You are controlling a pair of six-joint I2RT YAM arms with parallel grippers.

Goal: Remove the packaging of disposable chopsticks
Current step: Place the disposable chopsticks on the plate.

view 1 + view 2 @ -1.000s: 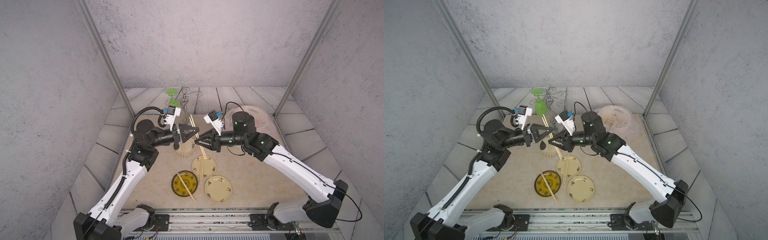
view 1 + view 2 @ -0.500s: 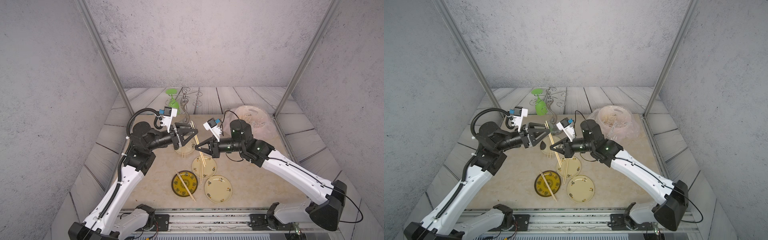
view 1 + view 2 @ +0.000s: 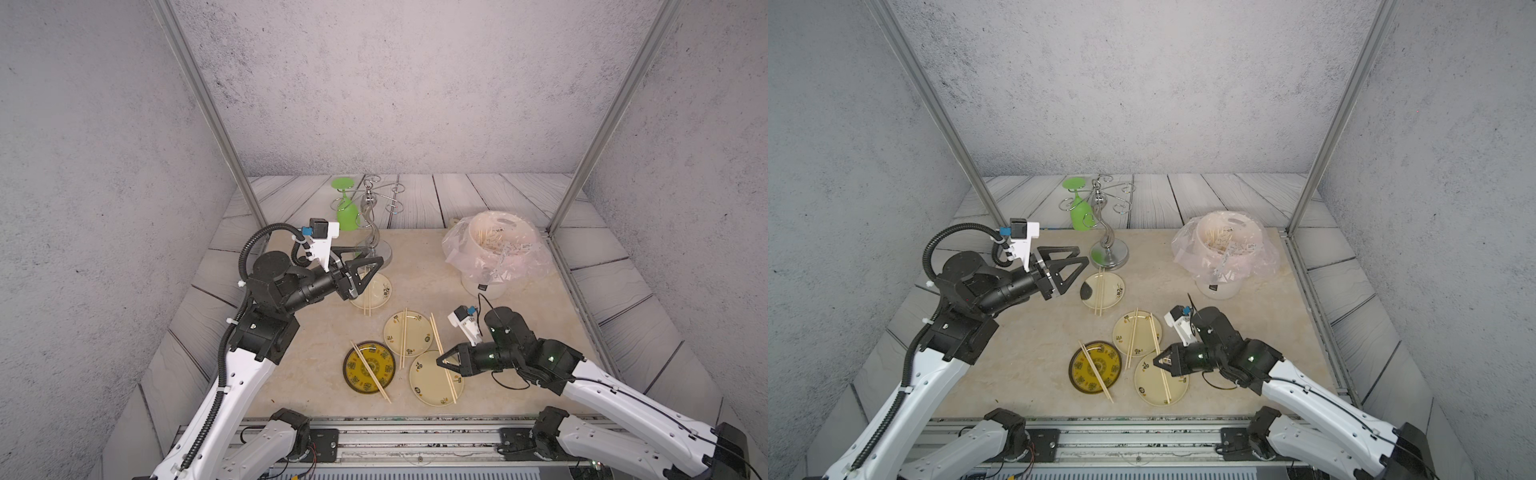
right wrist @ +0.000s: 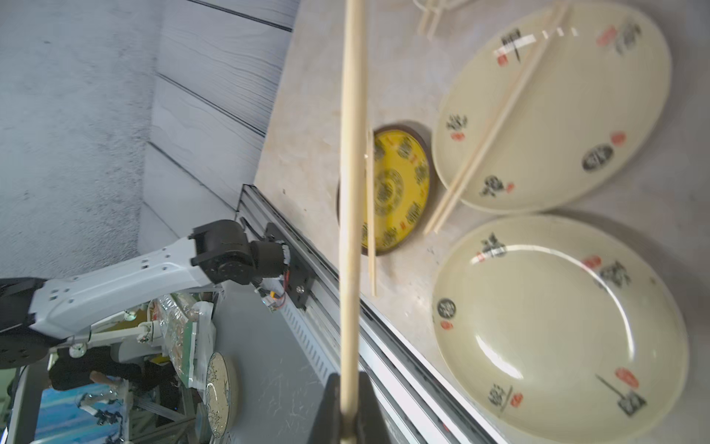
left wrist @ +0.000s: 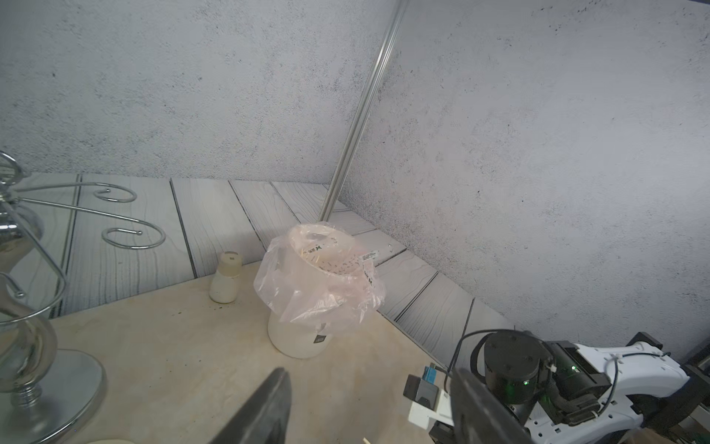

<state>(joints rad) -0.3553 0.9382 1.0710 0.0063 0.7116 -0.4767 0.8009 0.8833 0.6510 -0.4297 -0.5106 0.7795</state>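
My right gripper (image 3: 441,362) (image 4: 347,407) is shut on a bare pair of disposable chopsticks (image 3: 435,332) (image 4: 351,153), low over the near right cream plate (image 3: 428,382). Other bare pairs lie on the back plate (image 3: 368,297), the middle plate (image 3: 404,338) and the yellow plate (image 3: 371,372). My left gripper (image 3: 370,266) (image 5: 369,384) hangs open and empty above the back plate's left side. Printed clear packaging (image 3: 505,249) lies crumpled in the bin, with one sleeve over its rim (image 5: 367,269).
The white bin with its pinkish bag (image 3: 494,274) stands at the back right, a small white bottle (image 5: 226,282) beside it. A chrome glass stand (image 3: 374,232) with a green glass (image 3: 347,212) stands behind my left gripper. The metal rail (image 3: 415,428) runs along the front edge.
The grippers were together in mid-air over the back plate. The left one opened and drew back left. The right one carried the chopsticks forward and down over the near right plate.
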